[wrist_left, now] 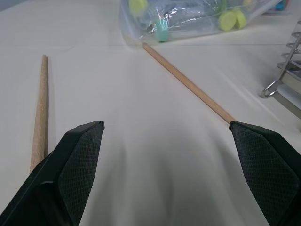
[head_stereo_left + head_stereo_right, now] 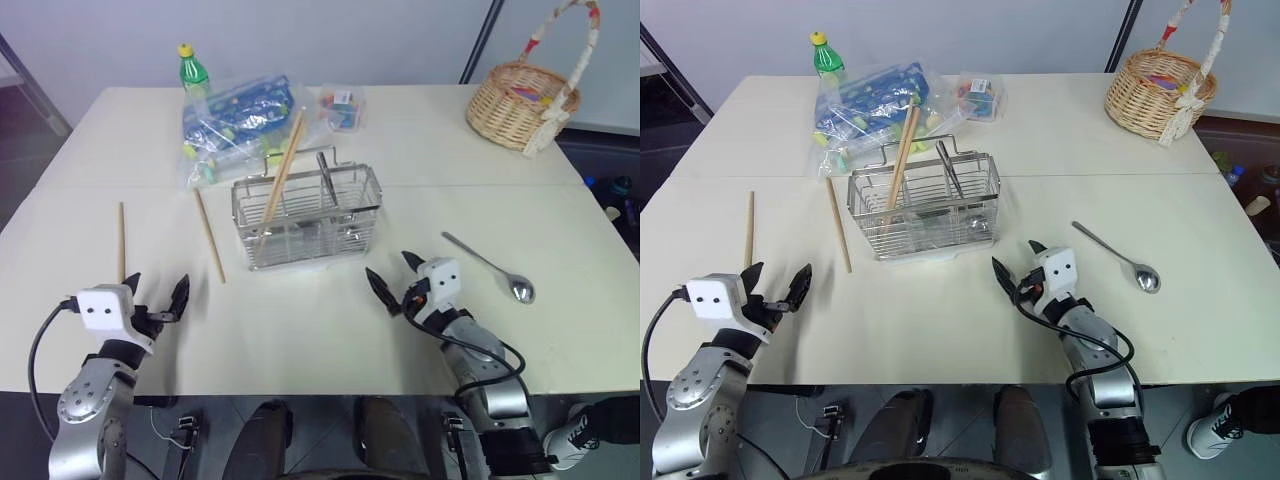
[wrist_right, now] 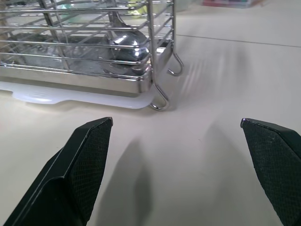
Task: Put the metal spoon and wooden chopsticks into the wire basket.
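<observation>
The wire basket stands mid-table on a white mat. It holds two wooden chopsticks leaning upright and a metal utensil, whose shiny bowl shows through the wires. Two more chopsticks lie flat left of the basket, one close to it and one farther left. A metal spoon lies on the table to the right. My left gripper hovers open and empty just short of the two loose chopsticks. My right gripper is open and empty between basket and spoon, pointing at the basket's corner.
A clear plastic bag of coloured items lies behind the wire basket, with a green bottle and a small clear box beside it. A round wicker basket with a tall handle stands at the far right corner.
</observation>
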You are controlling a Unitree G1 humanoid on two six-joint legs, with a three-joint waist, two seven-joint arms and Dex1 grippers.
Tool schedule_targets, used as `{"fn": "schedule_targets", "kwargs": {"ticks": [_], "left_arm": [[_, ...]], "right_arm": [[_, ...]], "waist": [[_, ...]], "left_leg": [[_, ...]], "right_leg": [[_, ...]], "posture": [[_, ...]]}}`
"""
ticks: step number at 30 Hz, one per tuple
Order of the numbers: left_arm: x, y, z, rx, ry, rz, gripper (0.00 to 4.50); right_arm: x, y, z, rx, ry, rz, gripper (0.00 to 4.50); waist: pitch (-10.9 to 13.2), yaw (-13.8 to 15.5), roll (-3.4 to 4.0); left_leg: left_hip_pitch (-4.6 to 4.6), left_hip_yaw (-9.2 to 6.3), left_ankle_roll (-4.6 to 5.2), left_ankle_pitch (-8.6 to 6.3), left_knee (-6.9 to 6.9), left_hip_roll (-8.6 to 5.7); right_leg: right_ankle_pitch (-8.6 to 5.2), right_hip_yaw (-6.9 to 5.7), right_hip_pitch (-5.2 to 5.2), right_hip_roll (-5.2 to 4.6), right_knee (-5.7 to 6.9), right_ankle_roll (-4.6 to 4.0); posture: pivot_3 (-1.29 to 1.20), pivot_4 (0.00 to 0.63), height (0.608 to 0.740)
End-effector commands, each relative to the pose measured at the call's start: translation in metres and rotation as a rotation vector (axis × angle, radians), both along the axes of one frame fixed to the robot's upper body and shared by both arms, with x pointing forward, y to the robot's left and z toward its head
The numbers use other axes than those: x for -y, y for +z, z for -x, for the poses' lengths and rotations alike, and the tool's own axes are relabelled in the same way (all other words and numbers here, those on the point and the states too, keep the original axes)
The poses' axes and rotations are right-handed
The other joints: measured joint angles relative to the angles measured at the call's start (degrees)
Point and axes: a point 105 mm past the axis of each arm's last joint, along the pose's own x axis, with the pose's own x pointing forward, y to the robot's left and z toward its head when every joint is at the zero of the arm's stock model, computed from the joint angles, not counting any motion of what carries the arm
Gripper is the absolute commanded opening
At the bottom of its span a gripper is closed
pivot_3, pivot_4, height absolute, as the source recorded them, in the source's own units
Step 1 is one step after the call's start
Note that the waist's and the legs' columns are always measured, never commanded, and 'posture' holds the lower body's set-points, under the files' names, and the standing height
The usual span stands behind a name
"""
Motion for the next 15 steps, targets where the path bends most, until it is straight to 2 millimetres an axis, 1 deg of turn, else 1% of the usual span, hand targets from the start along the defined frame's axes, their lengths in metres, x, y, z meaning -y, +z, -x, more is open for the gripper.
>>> {"fn": "schedule_targets", "kwargs": {"ticks": [1,15], "left_arm": [[0.003,0.0114,0.0003,0.05,-0.004,-0.028,4.49],[0.0062,0.0155,0.0003,0.062,-0.015,-0.02,4.49]], "right_arm": [[-0.0028,0.0102,-0.0019,0.05,0.016,-0.006,4.5],[-0.005,0.0115,-0.0069,0.053,0.029,-0.003,4.5]], "waist": [[0.0,0.01,0.0],[0.0,0.02,0.0]], "left_leg": [[0.0,0.0,0.0,0.0,0.0,0.0],[0.0,0.0,0.0,0.0,0.0,0.0]], "right_leg": [[0.0,0.0,0.0,0.0,0.0,0.0],[0.0,0.0,0.0,0.0,0.0,0.0]], "posture": [[0.0,0.15,0.74],[0.0,0.15,0.74]]}}
